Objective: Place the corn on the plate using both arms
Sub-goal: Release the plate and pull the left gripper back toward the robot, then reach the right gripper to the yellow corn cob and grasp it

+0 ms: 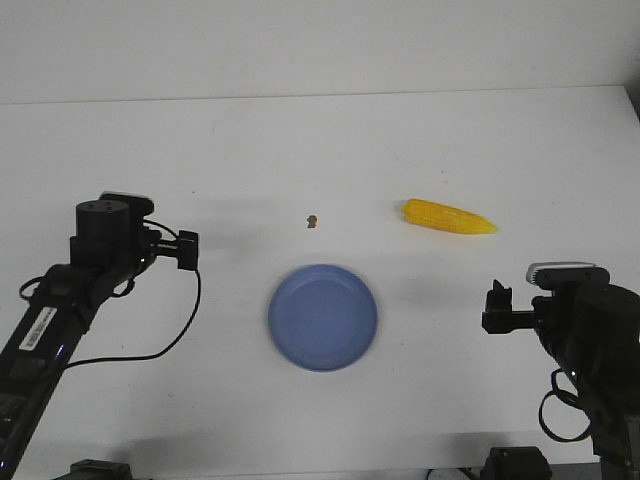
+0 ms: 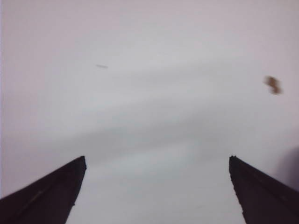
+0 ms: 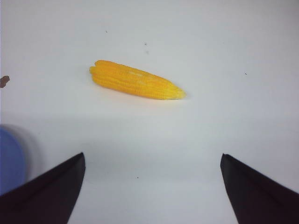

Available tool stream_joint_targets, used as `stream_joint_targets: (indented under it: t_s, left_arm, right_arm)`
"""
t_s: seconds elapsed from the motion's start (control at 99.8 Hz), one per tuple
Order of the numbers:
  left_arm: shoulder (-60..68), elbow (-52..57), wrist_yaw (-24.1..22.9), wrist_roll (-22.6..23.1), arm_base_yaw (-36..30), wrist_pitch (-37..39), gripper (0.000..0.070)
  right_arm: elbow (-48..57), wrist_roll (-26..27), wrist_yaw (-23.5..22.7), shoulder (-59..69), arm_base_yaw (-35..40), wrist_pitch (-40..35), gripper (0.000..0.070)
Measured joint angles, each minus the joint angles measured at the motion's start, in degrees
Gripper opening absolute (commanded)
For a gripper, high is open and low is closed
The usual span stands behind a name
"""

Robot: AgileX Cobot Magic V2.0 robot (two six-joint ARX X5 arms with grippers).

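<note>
The yellow corn [image 1: 449, 216] lies on the white table at the right, beyond and to the right of the blue plate [image 1: 322, 316], its tip pointing right. My right gripper [image 1: 497, 308] is open and empty, hovering nearer than the corn and to the right of the plate. In the right wrist view the corn [image 3: 135, 80] lies ahead of the open gripper [image 3: 153, 155], and the plate's edge [image 3: 9, 158] shows at one side. My left gripper [image 1: 186, 249] is open and empty over bare table, left of the plate; its wrist view shows the open gripper [image 2: 158, 158].
A tiny brown speck [image 1: 312, 220] sits on the table beyond the plate; it also shows in the left wrist view [image 2: 273, 85] and the right wrist view [image 3: 4, 81]. A black cable [image 1: 170, 335] hangs from the left arm. The table's far edge meets a pale wall.
</note>
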Motion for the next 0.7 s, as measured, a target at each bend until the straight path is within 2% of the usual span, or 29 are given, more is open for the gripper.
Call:
stream_joint_targets:
  t_s: [0.241,0.461,0.702]
  left_arm:
    - [-5.4,0.0,-0.9,2.1,4.3,-6.3,0.0625]
    - [-6.7,0.0,-1.2,2.5,5.6,-6.2,0.0625]
    - [-6.7,0.0,-1.2,2.6,5.7,-6.2,0.0625]
  right_arm:
    - [0.0,0.0,0.0,0.0,0.0,0.0,0.0608]
    - [0.0,0.1,0.0,0.0,0.0,0.5,0.0608]
    - [0.4,-0.3,0.0,1.2,0.0,5.4,0.0608]
